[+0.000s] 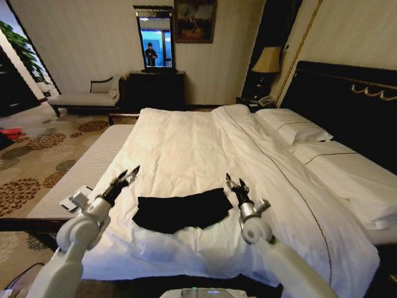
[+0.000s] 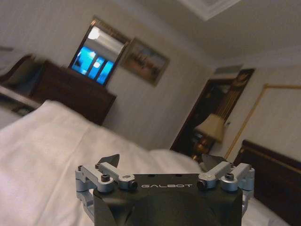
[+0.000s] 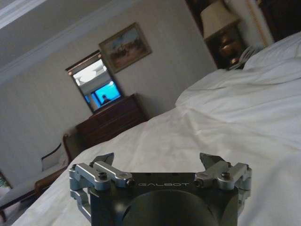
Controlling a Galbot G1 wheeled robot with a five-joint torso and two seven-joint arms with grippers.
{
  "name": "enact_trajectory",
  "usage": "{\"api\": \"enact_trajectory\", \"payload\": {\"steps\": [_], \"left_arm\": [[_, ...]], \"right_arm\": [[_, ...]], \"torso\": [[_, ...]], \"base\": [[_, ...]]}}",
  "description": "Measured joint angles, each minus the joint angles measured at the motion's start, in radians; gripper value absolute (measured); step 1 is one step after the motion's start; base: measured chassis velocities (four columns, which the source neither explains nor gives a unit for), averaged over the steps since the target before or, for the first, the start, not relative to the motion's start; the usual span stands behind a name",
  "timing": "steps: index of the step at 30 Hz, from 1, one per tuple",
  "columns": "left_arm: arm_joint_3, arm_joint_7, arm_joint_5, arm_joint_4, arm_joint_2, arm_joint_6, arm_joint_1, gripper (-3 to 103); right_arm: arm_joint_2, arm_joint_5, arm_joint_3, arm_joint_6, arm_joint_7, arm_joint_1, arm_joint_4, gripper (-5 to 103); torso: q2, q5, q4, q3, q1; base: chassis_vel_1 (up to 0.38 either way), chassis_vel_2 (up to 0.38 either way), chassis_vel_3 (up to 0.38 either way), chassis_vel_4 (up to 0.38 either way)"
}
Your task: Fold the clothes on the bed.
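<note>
Striped walls (image 1: 87, 43) — mirror (image 1: 154, 38), lamp (image 1: 267, 60), patterned carpet (image 1: 37, 161).

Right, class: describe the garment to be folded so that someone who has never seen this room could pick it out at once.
Start at the large double bed with the white duvet and dark wooden headboard, then look to its near edge. There, between the left gripper and the right gripper, lies a black cotton T-shirt, spread flat. It is the one dark thing on the white bedding, unlike the white pillows by the headboard.

head: high, looking down the bed (image 1: 186, 149) | wrists: low over duvet, both facing the mirror (image 2: 96, 59)
</note>
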Motion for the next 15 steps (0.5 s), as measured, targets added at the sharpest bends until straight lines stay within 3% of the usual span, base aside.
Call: {"api": "enact_trajectory", "payload": {"steps": [3,8,11,15], "left_arm": [[-0.02,-0.022,-0.013,-0.099,-0.009,0.013,-0.002,100],[-0.026,-0.029,-0.009,-0.166,-0.045,0.017,0.025,100],[-0.024,-0.029,0.008,-0.187,-0.083,0.02,0.039,100],[-0.02,-0.032,0.041,-0.194,-0.143,0.027,0.062,100]], "right_arm": [[-0.01,0.065,-0.061,-0.025,-0.007,0.076,-0.022,100],[0.006,0.087,-0.122,-0.017,-0.038,0.124,-0.077,100],[0.049,0.089,-0.16,0.016,-0.07,0.153,-0.132,100],[0.158,0.081,-0.209,0.054,-0.107,0.205,-0.232,100]], "torso": [[0.0,0.0001,0.0002,0.0,0.0],[0.0,0.0,0.0001,0.0,0.0],[0.0,0.0,-0.0001,0.0,0.0],[0.0,0.0001,0.0006,0.0,0.0]], "base": [[0.0,0.0,0.0,0.0],[0.0,0.0,0.0,0.0],[0.0,0.0,0.0,0.0],[0.0,0.0,0.0,0.0]]}}
